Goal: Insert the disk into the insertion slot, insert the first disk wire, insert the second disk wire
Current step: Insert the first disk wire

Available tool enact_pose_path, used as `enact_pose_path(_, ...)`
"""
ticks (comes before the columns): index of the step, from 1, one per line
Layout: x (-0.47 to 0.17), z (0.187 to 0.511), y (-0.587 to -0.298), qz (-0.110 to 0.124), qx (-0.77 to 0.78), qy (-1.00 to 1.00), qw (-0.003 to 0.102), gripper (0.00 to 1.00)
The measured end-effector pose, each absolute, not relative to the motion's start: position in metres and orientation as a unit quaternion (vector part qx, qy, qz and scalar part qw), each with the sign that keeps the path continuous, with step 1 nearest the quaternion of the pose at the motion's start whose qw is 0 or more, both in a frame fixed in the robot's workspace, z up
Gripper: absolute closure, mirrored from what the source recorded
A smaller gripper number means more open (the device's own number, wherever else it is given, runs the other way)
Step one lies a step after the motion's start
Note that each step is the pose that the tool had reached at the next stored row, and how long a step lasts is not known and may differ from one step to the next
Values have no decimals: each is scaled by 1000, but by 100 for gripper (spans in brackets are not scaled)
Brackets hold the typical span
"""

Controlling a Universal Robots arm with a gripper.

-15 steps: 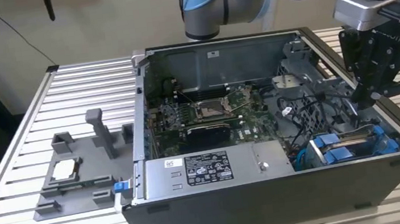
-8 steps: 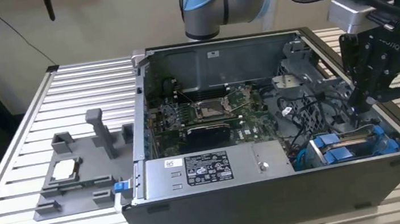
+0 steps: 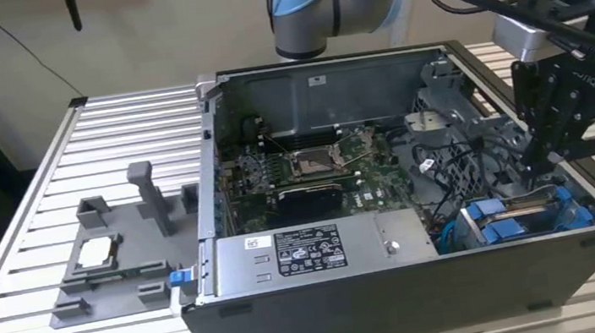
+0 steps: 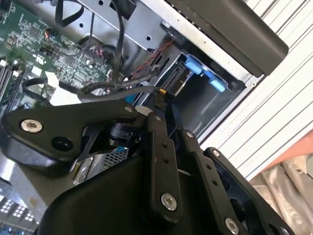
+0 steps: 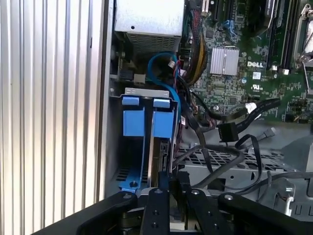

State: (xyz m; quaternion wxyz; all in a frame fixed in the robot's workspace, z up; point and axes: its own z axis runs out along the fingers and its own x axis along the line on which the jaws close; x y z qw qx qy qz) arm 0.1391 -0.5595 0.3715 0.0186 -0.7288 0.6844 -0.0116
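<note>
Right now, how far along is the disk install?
Done: the disk looks seated in the insertion slot. In hand: the tool is down at the disk's edge; a grip on a wire is not discernible. Left: a black connector hangs loose beside the slot, unplugged.

White lettering (image 5: 257, 64) marks the motherboard (image 5: 234, 83), and a printed label (image 3: 308, 250) sits on the power-supply box (image 3: 404, 243).

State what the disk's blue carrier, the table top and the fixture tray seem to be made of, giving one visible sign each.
Disk's blue carrier: probably moulded plastic, uniform bright colour, matte.
Table top: likely aluminium, silvery ribbed slats.
Fixture tray: apparently plastic, dull grey, blocky posts.
</note>
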Motion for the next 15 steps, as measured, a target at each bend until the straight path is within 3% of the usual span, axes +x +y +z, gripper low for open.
enact_pose_path(15,150,355,-559,-9,-713,701,15,81)
